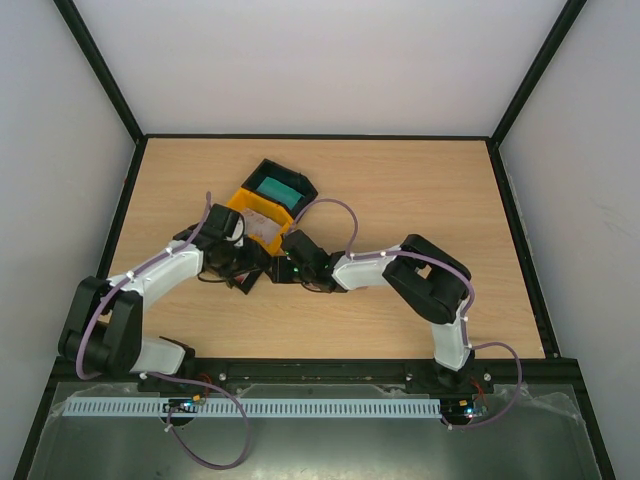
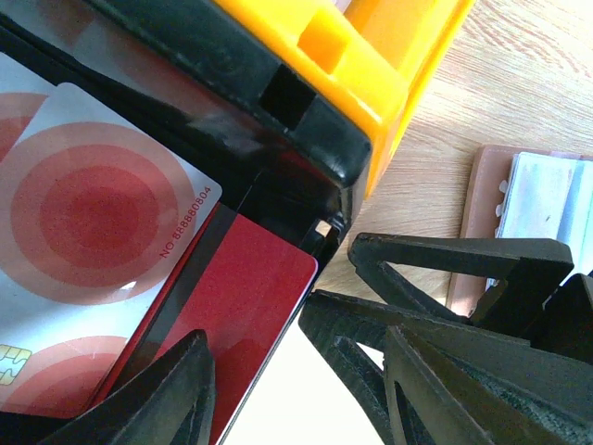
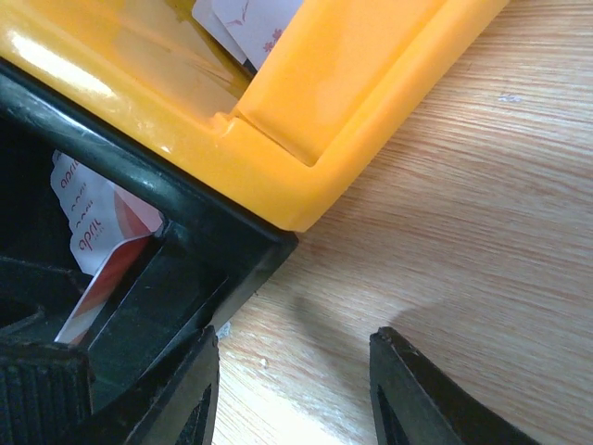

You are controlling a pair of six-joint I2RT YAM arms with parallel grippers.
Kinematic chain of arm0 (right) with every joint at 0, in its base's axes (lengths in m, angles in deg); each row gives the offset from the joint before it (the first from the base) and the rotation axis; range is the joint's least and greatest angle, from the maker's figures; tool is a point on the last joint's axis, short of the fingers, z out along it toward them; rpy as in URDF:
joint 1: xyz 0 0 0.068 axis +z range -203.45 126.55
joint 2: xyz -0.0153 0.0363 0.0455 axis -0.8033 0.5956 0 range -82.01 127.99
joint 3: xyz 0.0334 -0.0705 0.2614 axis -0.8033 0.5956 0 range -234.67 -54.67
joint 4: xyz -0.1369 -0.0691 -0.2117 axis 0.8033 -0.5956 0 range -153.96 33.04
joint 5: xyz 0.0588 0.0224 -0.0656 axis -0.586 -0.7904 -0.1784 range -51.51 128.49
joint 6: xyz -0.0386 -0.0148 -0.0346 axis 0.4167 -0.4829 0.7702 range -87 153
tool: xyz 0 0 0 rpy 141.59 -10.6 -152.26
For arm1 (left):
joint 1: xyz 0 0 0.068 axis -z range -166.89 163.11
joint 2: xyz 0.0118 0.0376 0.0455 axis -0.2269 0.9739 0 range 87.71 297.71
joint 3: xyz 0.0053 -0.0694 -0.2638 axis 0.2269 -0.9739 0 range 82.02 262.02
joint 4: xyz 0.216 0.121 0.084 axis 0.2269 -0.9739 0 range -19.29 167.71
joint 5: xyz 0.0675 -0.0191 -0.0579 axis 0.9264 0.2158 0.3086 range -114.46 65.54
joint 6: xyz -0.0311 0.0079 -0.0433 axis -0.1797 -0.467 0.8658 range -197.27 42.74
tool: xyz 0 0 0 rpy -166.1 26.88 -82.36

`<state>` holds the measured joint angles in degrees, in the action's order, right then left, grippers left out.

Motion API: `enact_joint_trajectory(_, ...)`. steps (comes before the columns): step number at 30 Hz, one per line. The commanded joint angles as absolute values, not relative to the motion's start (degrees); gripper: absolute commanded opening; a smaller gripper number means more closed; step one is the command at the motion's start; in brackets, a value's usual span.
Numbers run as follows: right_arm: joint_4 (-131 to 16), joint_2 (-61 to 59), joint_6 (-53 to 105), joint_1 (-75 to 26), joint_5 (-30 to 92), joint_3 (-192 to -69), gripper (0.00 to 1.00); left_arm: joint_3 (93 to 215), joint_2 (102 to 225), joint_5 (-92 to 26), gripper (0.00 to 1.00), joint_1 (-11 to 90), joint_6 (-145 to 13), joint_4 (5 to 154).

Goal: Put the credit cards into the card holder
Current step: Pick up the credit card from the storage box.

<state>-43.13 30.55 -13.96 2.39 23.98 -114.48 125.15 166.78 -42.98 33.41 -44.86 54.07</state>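
Your card holder [image 2: 484, 218] shows only in the left wrist view. It is a brown pouch lying flat on the bare wood, just beside the corner of the yellow tray [image 2: 389, 56]. Pale cards [image 2: 547, 199] sit on or in it; you cannot tell which, because a black finger crosses its lower part.

The other cards are at the trays. A red-and-white card [image 2: 102, 232] with ring patterns carries a red line along one edge that reads about "NO 888880804". A gold chip shows at the lower left edge. A dark red card [image 2: 246, 301] lies against it, beneath the rim of the black tray [image 2: 306, 120]. From the right wrist you see a white-and-red card [image 3: 93, 232] inside the black tray, printed with a small repeated red word too fine to read. From above, a teal card [image 1: 275, 187] lies in the other black tray.

Your left gripper [image 2: 296, 371] stands with its jaws apart over the dark red card's corner, clamping nothing. Your right gripper [image 3: 292, 362] is likewise parted, with only wood between the fingers.

All three trays sit left of centre on the table [image 1: 430, 200], toward its far edge.
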Motion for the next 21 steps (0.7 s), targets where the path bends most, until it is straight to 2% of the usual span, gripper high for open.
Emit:
enact_joint_trajectory(1, -43.78, 28.78, -14.12, 2.57, 25.92, -113.48, 0.45, 124.03, 167.60, -44.22, 0.52, 33.67, -45.70, 51.81)
enact_joint_trajectory(7, -44.11, 27.68, -14.11, 2.46, 26.30, -112.92, 0.45, 124.65, 167.83, -35.94, 0.46, 34.69, -49.05, 49.21)
enact_joint_trajectory(16, -44.14, 25.21, -14.20, 1.76, 27.41, -111.15, 0.45, 127.59, 169.17, -30.44, 0.20, 36.42, -49.53, 46.25)
enact_joint_trajectory(21, -44.22, 24.97, -14.19, 1.53, 27.47, -110.97, 0.45, 129.74, 169.01, -28.84, 0.12, 37.16, -49.97, 44.25)
